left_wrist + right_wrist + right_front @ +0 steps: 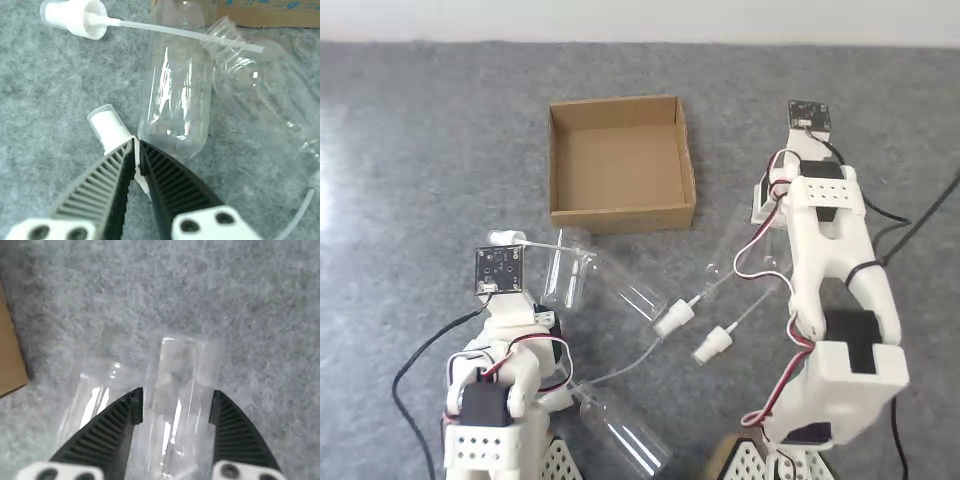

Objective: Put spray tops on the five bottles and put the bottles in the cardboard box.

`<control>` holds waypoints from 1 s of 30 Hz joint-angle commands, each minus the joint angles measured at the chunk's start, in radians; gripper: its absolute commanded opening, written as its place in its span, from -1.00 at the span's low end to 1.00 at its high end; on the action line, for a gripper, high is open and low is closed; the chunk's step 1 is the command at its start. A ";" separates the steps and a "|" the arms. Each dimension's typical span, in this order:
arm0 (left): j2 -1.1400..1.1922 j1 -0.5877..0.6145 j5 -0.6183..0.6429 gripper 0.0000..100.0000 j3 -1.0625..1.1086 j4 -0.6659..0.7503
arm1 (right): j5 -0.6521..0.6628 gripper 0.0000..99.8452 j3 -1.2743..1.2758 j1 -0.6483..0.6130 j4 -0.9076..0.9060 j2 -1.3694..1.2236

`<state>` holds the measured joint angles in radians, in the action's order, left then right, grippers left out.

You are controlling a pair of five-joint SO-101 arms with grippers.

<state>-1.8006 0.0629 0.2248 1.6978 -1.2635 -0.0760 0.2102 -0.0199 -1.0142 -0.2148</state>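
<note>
From above, the cardboard box (620,215) sits empty toward the table's far edge, with bottles (625,288) lying nearer me. My left gripper (135,144) is clamped on a spray top (105,122), which looks light and stiff. My right gripper (177,391) straddles a bottle (182,360) with its jaws spread. The bottle looks slick and thin-walled, so I'd squeeze mid-body, gently.

A cardboard box (620,217) is sitting at the back of the table (420,150). Just before it, a left bottle (563,272) and a tilted bottle (630,290) are lying side by side, with a far-left spray top (506,238) laying its tube across them. To their right, a second spray top (673,320) and a third spray top (713,346) are lying. A front bottle (625,440) is lying nearest.
</note>
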 commanded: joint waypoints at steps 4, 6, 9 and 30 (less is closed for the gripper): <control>-0.023 0.000 0.008 -0.97 -0.013 0.002 | -0.009 -0.62 -0.061 0.012 0.025 -0.028; -0.023 0.000 0.008 -0.97 -0.013 0.002 | -0.009 -0.62 -0.061 0.028 0.027 -0.033; -0.023 0.000 0.008 -0.97 -0.013 0.002 | -0.012 -0.74 -0.061 0.059 0.028 -0.036; -0.023 0.000 0.008 -0.97 -0.013 0.002 | -0.347 -0.92 -0.110 0.260 0.018 -0.030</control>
<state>-1.8006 0.0629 0.2248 1.6978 -1.2635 -0.3583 0.1672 0.2056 -1.0004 -0.2562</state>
